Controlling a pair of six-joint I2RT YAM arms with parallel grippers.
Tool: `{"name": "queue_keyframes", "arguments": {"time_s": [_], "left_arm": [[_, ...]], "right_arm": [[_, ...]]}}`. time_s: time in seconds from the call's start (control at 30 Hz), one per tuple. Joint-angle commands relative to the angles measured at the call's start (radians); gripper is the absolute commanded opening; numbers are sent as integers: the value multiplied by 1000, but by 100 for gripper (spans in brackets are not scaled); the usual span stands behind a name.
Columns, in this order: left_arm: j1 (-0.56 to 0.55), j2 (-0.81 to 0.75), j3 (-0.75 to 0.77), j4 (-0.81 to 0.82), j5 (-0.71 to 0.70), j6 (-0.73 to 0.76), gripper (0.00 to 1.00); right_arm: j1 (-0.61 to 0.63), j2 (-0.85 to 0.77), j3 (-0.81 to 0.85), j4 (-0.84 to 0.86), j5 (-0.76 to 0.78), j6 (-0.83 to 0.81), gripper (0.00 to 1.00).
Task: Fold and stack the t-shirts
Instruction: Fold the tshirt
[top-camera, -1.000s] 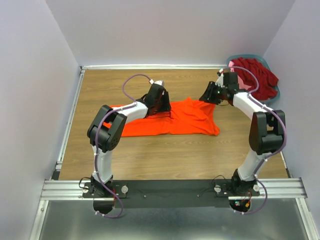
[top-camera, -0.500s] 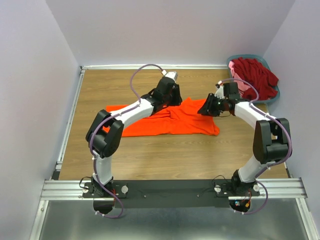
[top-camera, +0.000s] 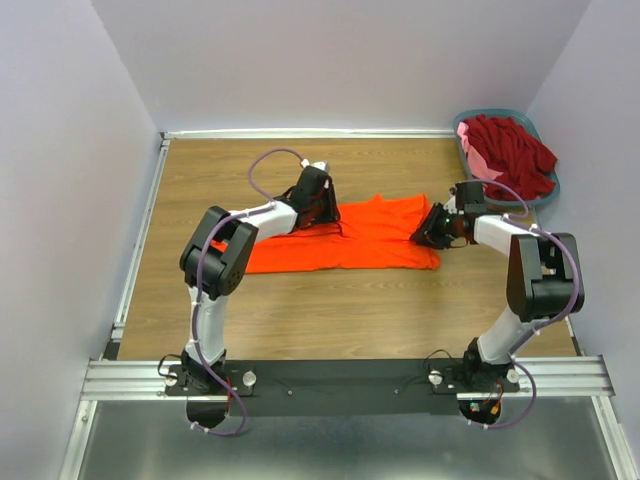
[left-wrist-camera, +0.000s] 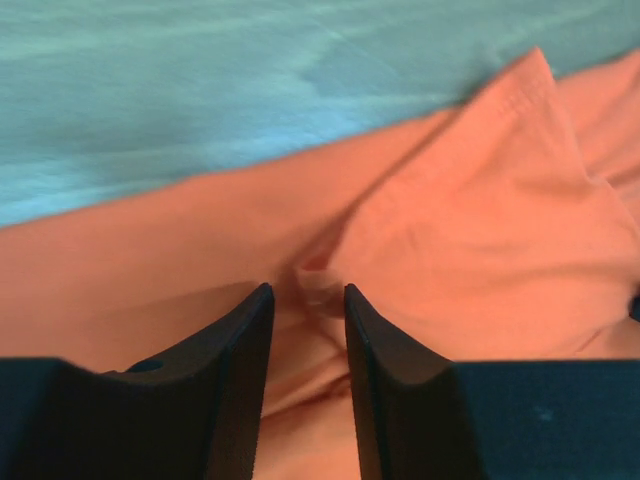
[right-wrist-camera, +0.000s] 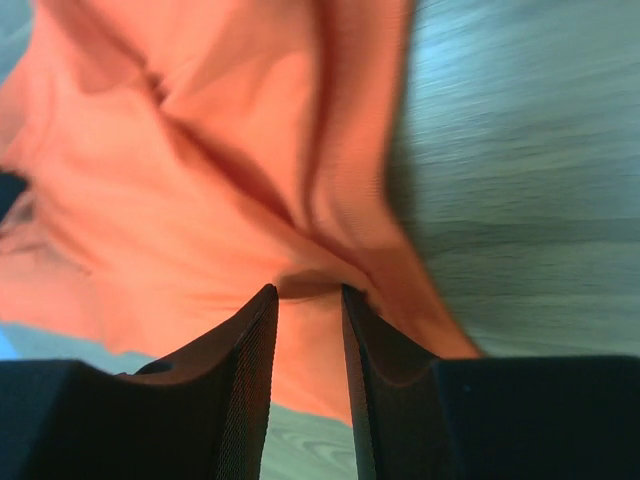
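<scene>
A bright orange t-shirt (top-camera: 375, 240) lies spread across the middle of the wooden table. My left gripper (top-camera: 328, 210) is low over its far edge, left of centre. In the left wrist view my left gripper (left-wrist-camera: 305, 292) is part open at a raised fold of the orange t-shirt (left-wrist-camera: 480, 220). My right gripper (top-camera: 430, 232) is at the shirt's right end. There my right gripper (right-wrist-camera: 308, 292) is part open at a ridge of the orange t-shirt (right-wrist-camera: 200, 200). A dark red t-shirt (top-camera: 515, 150) and a pink one (top-camera: 470, 143) are heaped in the basket.
The grey-blue basket (top-camera: 497, 112) stands in the far right corner against the walls. A metal rail (top-camera: 140, 240) runs along the table's left edge. Bare wood (top-camera: 320, 310) lies between the shirt and the arm bases.
The left gripper rose toward the far side, then came back down onto the shirt. The right gripper moved nearer and lower. The shirt's bunched right half now lies flatter with a straight far edge.
</scene>
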Motion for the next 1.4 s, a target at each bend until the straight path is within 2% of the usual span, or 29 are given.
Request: {"name": "queue_keyframes", "arguments": {"time_s": [0.0,0.1,0.17,0.27,0.3,0.53,0.73,0.9,1.0,1.13,1.17,1.27,1.3,1.37], "left_arm": [[37,-64,-38,-8,-39,26,46],[92,-196,-92,-48,-114,52,55],[136,-297,-167,-74,-245,80,63],[172,-344,-182,-132,-329,123,66],[188,-342,-193,-137,-367,130,66],[248,-231,-201,-172,-298,88,67],[273,-210,-237,-207,-271,45,66],[285,-235,-305,-233,-207,3,66],[285,-285,-388,-206,-142,-55,66],[265,-367,-552,-145,45,-159,66],[246,-408,-578,-122,61,-187,66],[79,-472,-633,-109,90,-277,66],[-8,-483,-653,-106,102,-334,66],[-89,-515,-678,-92,123,-385,66]], "right_arm": [[-7,-46,-15,26,126,12,41],[29,-131,5,-21,156,-7,45],[80,-184,34,-62,181,-4,46],[155,-223,38,-93,206,48,49],[175,-233,35,-96,221,70,53],[344,-156,6,-99,270,191,55],[346,-73,9,-99,370,185,55],[292,99,95,-99,385,107,55],[231,183,190,-99,426,67,55],[125,396,389,-102,402,15,55],[94,435,513,-107,397,-5,55],[82,614,726,-133,321,-53,56],[82,653,879,-147,283,-80,56],[82,746,1004,-187,252,-96,56]]}}
